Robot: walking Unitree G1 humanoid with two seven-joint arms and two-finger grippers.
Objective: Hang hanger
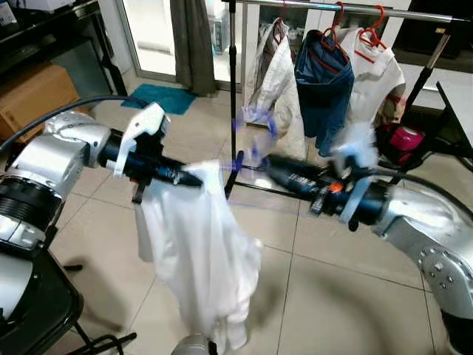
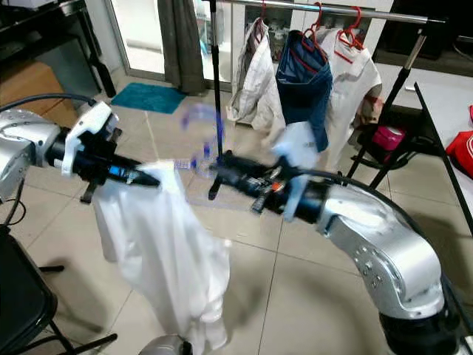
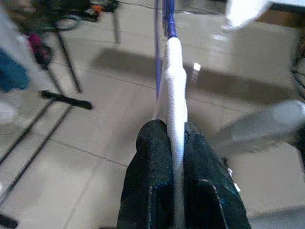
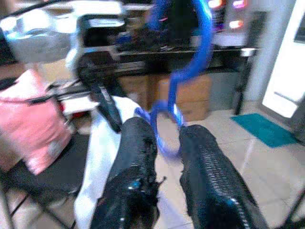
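Note:
A white garment (image 1: 199, 251) hangs on a blue hanger (image 4: 190, 62) held up in front of me over the tiled floor. My left gripper (image 1: 196, 180) is shut on the cloth-covered shoulder of the hanger (image 3: 174, 86). My right gripper (image 1: 270, 164) reaches in from the right, its fingers (image 4: 138, 143) open around the blue loop just below the hook. The hook (image 2: 199, 118) is motion-blurred and points up. The clothes rack's rail (image 1: 347, 9) runs across the back, beyond both grippers.
On the rail hang a white shirt (image 1: 277, 74), a blue garment (image 1: 321, 89) and another white shirt (image 1: 377, 74) on red hangers. The rack's black pole (image 1: 233, 74) stands behind the hanger. A black chair (image 1: 29, 310) is near left, a teal mat (image 1: 162, 96) beyond.

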